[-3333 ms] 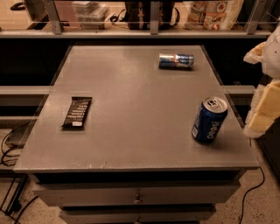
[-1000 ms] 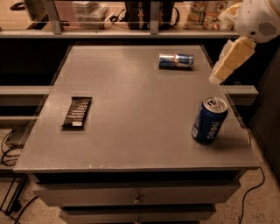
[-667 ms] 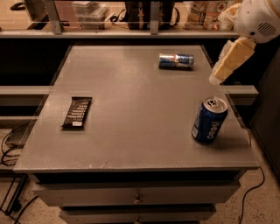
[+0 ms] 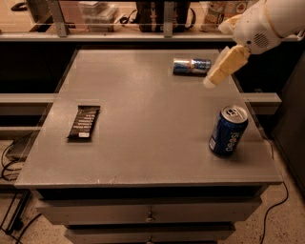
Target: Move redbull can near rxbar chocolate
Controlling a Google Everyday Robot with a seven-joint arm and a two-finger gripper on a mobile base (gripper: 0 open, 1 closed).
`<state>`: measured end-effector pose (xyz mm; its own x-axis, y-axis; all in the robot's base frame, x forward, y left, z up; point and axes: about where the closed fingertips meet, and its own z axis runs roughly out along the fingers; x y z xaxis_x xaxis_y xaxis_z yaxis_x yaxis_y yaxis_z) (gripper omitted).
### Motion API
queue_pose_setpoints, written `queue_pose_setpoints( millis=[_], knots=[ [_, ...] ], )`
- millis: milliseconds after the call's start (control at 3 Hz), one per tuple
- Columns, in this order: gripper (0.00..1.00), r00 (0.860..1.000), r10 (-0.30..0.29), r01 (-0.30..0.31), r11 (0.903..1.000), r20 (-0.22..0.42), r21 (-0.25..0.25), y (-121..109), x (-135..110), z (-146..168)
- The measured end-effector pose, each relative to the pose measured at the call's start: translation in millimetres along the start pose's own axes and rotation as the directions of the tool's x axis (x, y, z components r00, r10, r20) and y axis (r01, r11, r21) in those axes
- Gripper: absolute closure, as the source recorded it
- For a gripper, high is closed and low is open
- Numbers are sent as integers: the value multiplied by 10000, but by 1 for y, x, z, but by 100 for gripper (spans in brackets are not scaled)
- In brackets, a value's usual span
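Observation:
The redbull can (image 4: 191,66) lies on its side at the far right of the grey table (image 4: 143,119), slim, blue and silver. The rxbar chocolate (image 4: 84,122) lies flat near the table's left edge, in a black wrapper with white text. My gripper (image 4: 220,68) hangs from the white arm (image 4: 267,21) at the upper right, its cream-coloured fingers pointing down-left, just right of the redbull can and above the table. It holds nothing.
A fatter dark-blue Pepsi can (image 4: 228,130) stands upright near the table's right front corner. A shelf with clutter (image 4: 143,14) runs behind the table. Drawers (image 4: 147,214) sit below the tabletop. Cables lie on the floor at left (image 4: 9,157).
The arm moved from near the Pepsi can at the right edge to the far right, and has moved left toward the redbull can. The objects have not moved.

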<state>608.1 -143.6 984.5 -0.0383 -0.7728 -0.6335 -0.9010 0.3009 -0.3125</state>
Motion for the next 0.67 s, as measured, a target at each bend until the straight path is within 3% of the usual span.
queue_pose_setpoints(
  millis=[667],
  knots=[
    [0,9887,892,-797,9935,1207,-813,-34,4,70]
  ],
)
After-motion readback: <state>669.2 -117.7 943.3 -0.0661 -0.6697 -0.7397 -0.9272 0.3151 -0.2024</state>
